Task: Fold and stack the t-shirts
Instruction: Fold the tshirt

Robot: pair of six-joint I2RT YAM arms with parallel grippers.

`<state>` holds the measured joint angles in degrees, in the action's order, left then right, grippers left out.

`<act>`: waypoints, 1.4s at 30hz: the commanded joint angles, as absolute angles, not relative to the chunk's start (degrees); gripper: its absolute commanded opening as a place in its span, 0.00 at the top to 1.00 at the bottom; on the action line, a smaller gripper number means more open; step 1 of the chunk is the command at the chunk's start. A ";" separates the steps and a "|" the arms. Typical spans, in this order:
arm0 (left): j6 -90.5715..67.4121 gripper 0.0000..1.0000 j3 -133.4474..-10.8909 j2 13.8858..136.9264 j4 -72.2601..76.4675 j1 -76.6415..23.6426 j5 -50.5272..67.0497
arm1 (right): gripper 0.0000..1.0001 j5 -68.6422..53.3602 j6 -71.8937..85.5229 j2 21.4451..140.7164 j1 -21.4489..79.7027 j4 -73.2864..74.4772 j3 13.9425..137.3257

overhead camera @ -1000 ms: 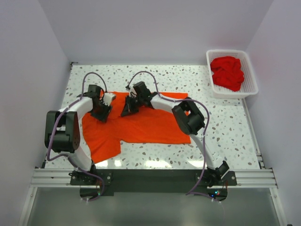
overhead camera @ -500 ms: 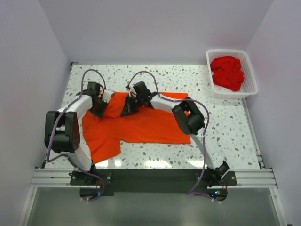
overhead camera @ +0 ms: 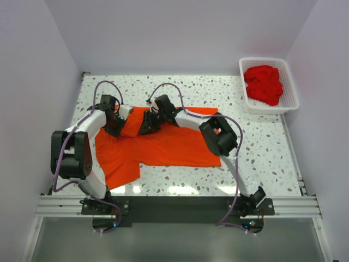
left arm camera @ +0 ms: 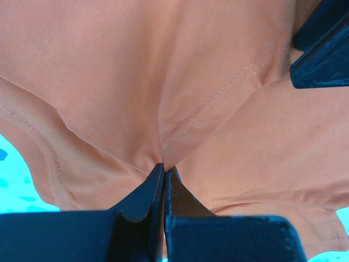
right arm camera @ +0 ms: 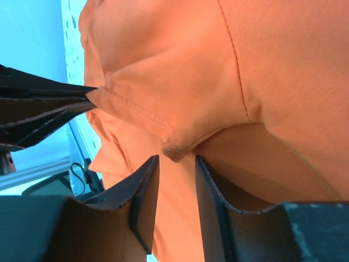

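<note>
**Left tool clamped on shirt, right tool opened up**

Since a second ago my left tool (overhead camera: 116,127) has risen a touch and closed. My right tool has gone from closed to fingers apart, and its arm has barely moved.

Left to right as I see it now:

- **left tool:** fingers pressed tight together, with a pinch of the orange-red t-shirt (overhead camera: 163,146) caught at the tips. Its wrist view shows a stitched seam running up out of the pinch and cloth puckered around it. It sits at the shirt's far-left corner.
- **orange-red t-shirt:** spread mostly flat on the tabletop, centre-left, with one flap reaching toward the near-left. Its far edge is bunched between the two tools.
- **right tool** (overhead camera: 147,126): near the left one, on the shirt's far edge. Fingers stand apart with a clear gap. A hemmed fold of cloth sits right at the tips; I can't tell whether it touches them. The left tool's tip shows at the left edge of that wrist view.
- **basket** (overhead camera: 290,90): white lattice, far-right corner, well apart from both tools. Deeper red t-shirts (overhead camera: 263,84) lie crumpled inside it.
</note>
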<state>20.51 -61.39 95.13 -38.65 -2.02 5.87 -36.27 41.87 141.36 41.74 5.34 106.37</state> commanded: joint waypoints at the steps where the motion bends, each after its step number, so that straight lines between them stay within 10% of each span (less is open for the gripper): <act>1: 19.95 1.00 -61.70 93.87 -38.85 -2.20 7.38 | 0.63 -37.53 44.12 137.46 41.48 2.64 106.08; 9: 19.95 1.00 -62.31 93.78 -39.55 -2.37 8.26 | 0.57 -36.48 45.61 138.69 41.75 1.85 106.08; 22: 19.86 1.00 -62.93 93.69 -40.69 -2.90 8.88 | 1.00 -37.71 46.84 140.01 41.84 0.70 107.31; 29: 19.86 1.00 -62.40 92.81 -41.05 -2.90 8.79 | 1.00 -37.27 46.58 139.04 41.84 0.70 106.87; 33: 19.60 1.00 -61.88 92.55 -40.78 -2.90 8.88 | 0.67 -34.19 45.35 139.22 42.10 4.91 108.28; 42: 19.34 1.00 -61.52 91.67 -40.61 -3.08 9.93 | 0.65 -29.09 43.33 139.48 43.24 10.02 108.72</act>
